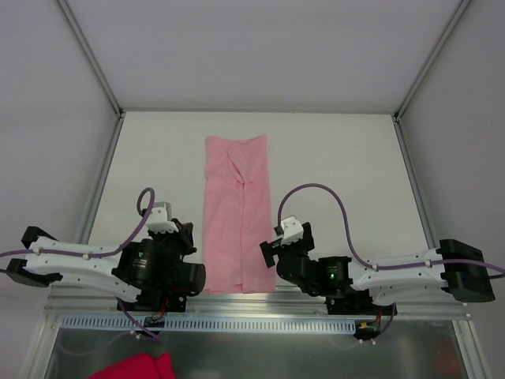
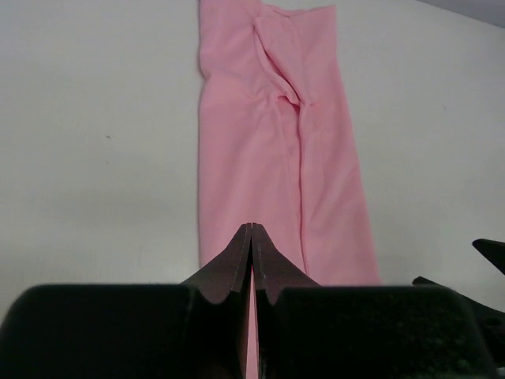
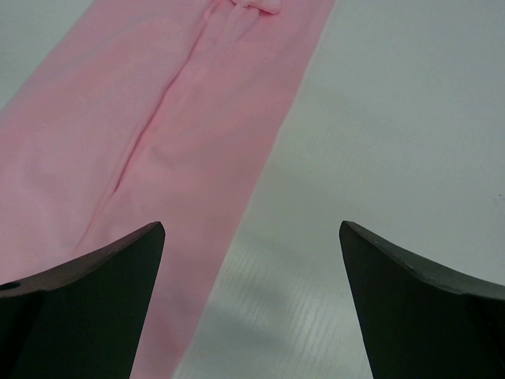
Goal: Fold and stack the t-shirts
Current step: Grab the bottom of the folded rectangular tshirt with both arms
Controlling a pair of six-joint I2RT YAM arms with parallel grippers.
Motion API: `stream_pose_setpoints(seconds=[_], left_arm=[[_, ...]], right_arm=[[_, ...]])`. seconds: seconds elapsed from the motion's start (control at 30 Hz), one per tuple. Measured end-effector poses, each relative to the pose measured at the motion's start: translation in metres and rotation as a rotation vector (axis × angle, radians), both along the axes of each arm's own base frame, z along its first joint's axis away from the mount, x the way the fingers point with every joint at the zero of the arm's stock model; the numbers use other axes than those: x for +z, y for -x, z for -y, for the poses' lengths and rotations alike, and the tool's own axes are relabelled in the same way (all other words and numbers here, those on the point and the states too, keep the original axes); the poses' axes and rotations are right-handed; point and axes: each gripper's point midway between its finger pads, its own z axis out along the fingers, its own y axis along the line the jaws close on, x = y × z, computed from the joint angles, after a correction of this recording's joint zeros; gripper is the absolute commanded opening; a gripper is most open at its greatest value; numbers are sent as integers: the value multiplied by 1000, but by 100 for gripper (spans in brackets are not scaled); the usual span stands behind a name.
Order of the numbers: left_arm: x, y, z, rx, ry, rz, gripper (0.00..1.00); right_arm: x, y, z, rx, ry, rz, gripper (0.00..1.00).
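Observation:
A pale pink t-shirt [image 1: 237,213] lies flat on the white table, folded lengthwise into a long narrow strip running from far to near, with a crease down its middle. My left gripper [image 1: 188,235] sits just left of the strip's near end. In the left wrist view that gripper [image 2: 252,227] is shut, tips pressed together over the near end of the t-shirt [image 2: 268,174], with no fabric between them. My right gripper [image 1: 269,251] stands beside the strip's near right edge. Seen from the right wrist, this gripper [image 3: 251,229] is open wide and empty, above the edge of the t-shirt [image 3: 158,118].
A deep magenta cloth [image 1: 134,367] lies below the table's near edge at the bottom left. A perforated metal rail [image 1: 260,322] runs along the near edge between the arm bases. Grey frame posts [image 1: 99,181] border the table on both sides.

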Motion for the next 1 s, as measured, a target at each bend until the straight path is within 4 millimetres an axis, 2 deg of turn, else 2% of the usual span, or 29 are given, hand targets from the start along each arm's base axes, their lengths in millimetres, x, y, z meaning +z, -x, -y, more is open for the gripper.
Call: stream_pose_setpoints(seconds=[0.07, 0.13, 0.17, 0.23, 0.27, 0.3, 0.4, 0.53, 0.77, 0.9, 1.0], left_arm=[[-12, 5, 9, -4, 26, -11, 0], [-26, 8, 16, -6, 11, -17, 7], [-35, 10, 17, -7, -18, -22, 21], [-53, 14, 19, -8, -92, -26, 38], [-60, 16, 21, -12, -120, -27, 55], [-65, 17, 22, -17, -135, -26, 66], [-74, 22, 20, -49, -138, -24, 80], [-81, 25, 14, -81, -155, -20, 84], [-100, 34, 23, -135, -324, 24, 74], [-109, 36, 13, -180, -359, 32, 71], [-109, 37, 13, -190, -367, 37, 66]], right_arm=[[-4, -5, 10, -32, -1, -10, 100], [-8, -9, 17, -56, 2, -17, 100], [-10, -11, 20, -69, 2, -21, 100], [-13, -13, 24, -84, 5, -28, 100], [-14, -13, 25, -89, 6, -31, 100], [-15, -13, 26, -93, 6, -34, 100], [-16, -13, 27, -100, -1, -41, 100], [-21, -12, 32, -109, -1, -51, 100], [-26, -11, 39, -122, 8, -65, 100], [-28, -10, 41, -127, 13, -70, 100], [-29, -10, 41, -129, 14, -72, 100]])
